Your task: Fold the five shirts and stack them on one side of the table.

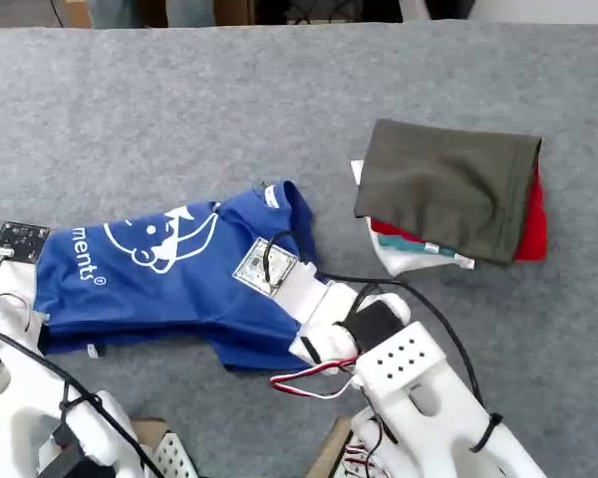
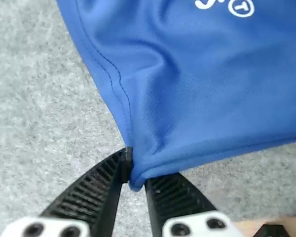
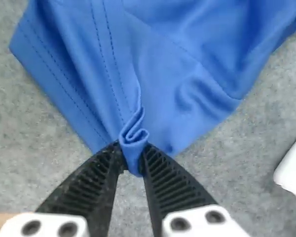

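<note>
A blue shirt (image 1: 169, 274) with white print lies partly folded on the grey table (image 1: 229, 110), left of centre. My left gripper (image 2: 133, 175) is shut on a corner of the blue shirt (image 2: 197, 84) at the shirt's left end. My right gripper (image 3: 131, 160) is shut on a bunched fold of the blue shirt (image 3: 153, 59) at its right end, where the right arm (image 1: 379, 344) lies over the cloth. A stack of folded shirts (image 1: 448, 189) sits at the right, olive on top, with red, teal and white layers below.
The grey table stretches bare across the back and far left. White arm bases (image 1: 40, 418) and cables (image 1: 309, 378) crowd the front edge. Brown blocks (image 1: 154, 433) sit at the front between the arms.
</note>
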You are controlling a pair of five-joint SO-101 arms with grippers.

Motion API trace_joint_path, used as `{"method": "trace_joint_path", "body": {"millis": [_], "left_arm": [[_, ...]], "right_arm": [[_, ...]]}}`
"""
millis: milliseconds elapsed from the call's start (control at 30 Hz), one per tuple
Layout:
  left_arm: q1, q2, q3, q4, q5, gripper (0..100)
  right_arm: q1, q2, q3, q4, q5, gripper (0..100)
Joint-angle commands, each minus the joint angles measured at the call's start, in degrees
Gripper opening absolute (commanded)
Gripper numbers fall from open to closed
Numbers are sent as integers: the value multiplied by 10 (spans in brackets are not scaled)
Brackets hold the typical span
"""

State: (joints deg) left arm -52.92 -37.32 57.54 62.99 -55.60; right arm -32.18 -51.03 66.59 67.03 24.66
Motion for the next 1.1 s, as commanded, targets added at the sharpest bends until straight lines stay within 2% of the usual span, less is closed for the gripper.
{"method": "trace_joint_path", "body": {"millis": [0,167,267,333,433,533,667,733,800,833,867,933,1067], "left_arm": [[-8,-14,-2,4,-17,32],[-11,-14,-4,4,-20,41],[-24,-15,-9,33,-58,156],[-36,-16,-21,49,-70,218],[-60,-18,-51,56,-70,219],[-88,-20,-94,56,-70,220],[-124,-18,-160,57,-71,215],[-127,-16,-199,64,-64,170],[-106,-14,-243,97,-43,57],[-83,-14,-260,109,-23,16],[-60,-14,-271,122,5,40],[3,-14,-276,132,74,52],[123,25,-255,84,144,31]], "right_arm": [[-2,2,2,-4,7,15],[9,2,2,11,27,16],[8,-1,-6,46,64,40],[8,-1,-23,83,68,97],[8,-1,-78,136,72,198],[10,-1,-151,172,107,265],[11,4,-251,191,110,266],[11,7,-293,188,109,239],[21,36,-335,178,83,148],[29,61,-357,166,59,72],[41,91,-378,149,36,5],[59,160,-418,115,-1,51],[61,313,-518,62,-40,15]]}}
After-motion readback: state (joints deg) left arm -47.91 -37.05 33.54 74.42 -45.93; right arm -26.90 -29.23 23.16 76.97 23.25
